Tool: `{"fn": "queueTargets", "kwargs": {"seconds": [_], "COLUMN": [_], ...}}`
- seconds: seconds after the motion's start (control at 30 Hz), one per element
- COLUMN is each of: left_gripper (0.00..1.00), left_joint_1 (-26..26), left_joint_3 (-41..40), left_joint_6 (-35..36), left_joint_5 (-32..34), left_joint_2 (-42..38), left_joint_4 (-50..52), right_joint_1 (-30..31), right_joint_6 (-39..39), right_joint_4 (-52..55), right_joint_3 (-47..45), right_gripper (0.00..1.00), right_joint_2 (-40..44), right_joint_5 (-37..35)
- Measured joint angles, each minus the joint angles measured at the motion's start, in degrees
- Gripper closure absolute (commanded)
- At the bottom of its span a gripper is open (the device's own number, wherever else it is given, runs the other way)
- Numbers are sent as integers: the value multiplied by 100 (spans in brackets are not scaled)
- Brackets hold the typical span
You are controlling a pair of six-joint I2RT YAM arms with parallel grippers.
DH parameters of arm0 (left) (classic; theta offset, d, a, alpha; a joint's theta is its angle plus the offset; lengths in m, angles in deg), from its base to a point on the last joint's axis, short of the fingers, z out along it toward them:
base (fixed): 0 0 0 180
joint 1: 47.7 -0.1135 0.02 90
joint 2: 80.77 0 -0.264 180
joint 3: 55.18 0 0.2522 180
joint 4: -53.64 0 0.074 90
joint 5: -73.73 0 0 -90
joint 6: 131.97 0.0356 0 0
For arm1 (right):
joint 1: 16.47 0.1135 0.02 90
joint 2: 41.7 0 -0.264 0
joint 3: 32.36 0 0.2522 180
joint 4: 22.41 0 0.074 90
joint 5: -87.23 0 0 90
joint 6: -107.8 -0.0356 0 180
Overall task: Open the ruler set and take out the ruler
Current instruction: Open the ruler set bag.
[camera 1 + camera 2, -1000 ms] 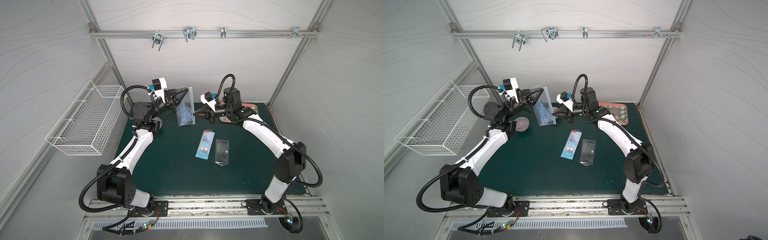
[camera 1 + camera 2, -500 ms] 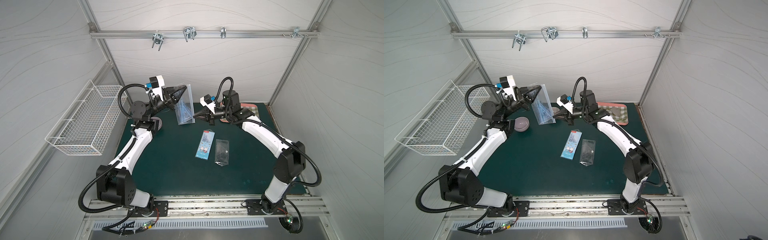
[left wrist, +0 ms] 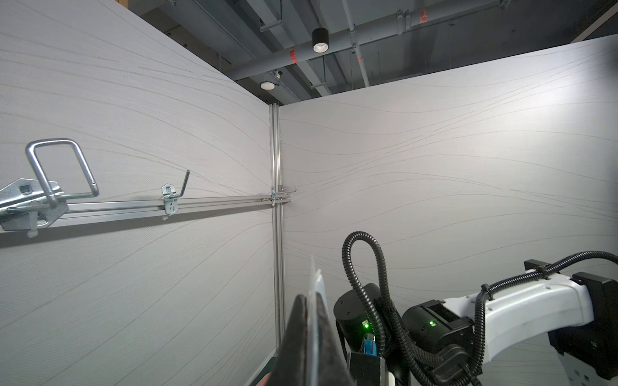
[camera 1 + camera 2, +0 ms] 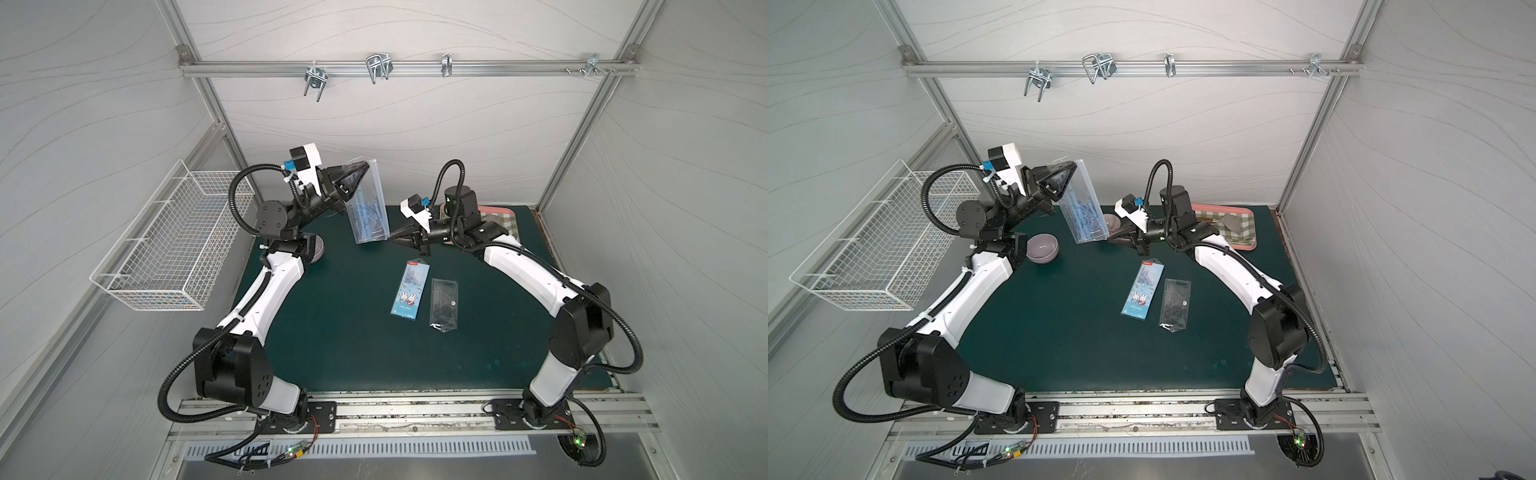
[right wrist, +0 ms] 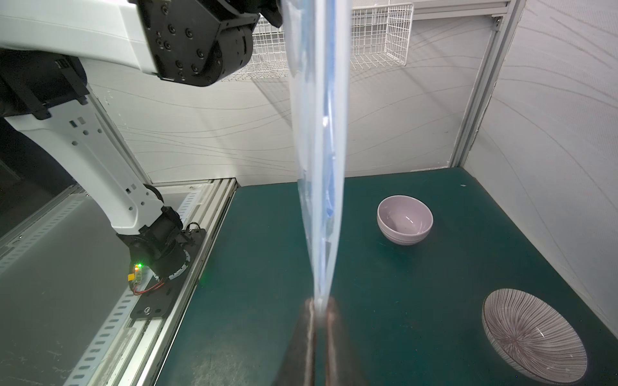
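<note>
In both top views the ruler set (image 4: 368, 203) (image 4: 1084, 203) is being held above the desk (image 4: 332, 332) near twelve o'clock, its top being gripped by the left claw (image 4: 365, 166), its lower corner by the right claw (image 4: 390, 237). In the left wrist view the ruler set (image 3: 316, 284) is being pinched at its edge; in the right wrist view the ruler set (image 5: 317, 133), at its corner.

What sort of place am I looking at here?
Most likely a robot test cell inside a lab or industrial hall: white wall panels on aluminium framing, a left arm and right arm bolted to a rail at a green mat, and bare ceiling pipes above the walls.
</note>
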Motion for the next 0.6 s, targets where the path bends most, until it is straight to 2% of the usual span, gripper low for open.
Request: {"fn": "queueTargets", "kwargs": {"seconds": [0.3, 0.6], "left_gripper": [100, 100], "left_joint_1": [-22, -125], "left_joint_3": [13, 481], "left_joint_6": [-256, -564], "left_joint_5": [-15, 306], "left_joint_2": [98, 142], "left_joint_4": [-286, -1412], "right_joint_1": [-17, -83], "right_joint_6": [4, 9], "right_joint_4": [11, 706], "right_joint_3": [11, 59], "right_gripper": [87, 75], "right_joint_2": [2, -90], "right_joint_5": [-17, -90]}}
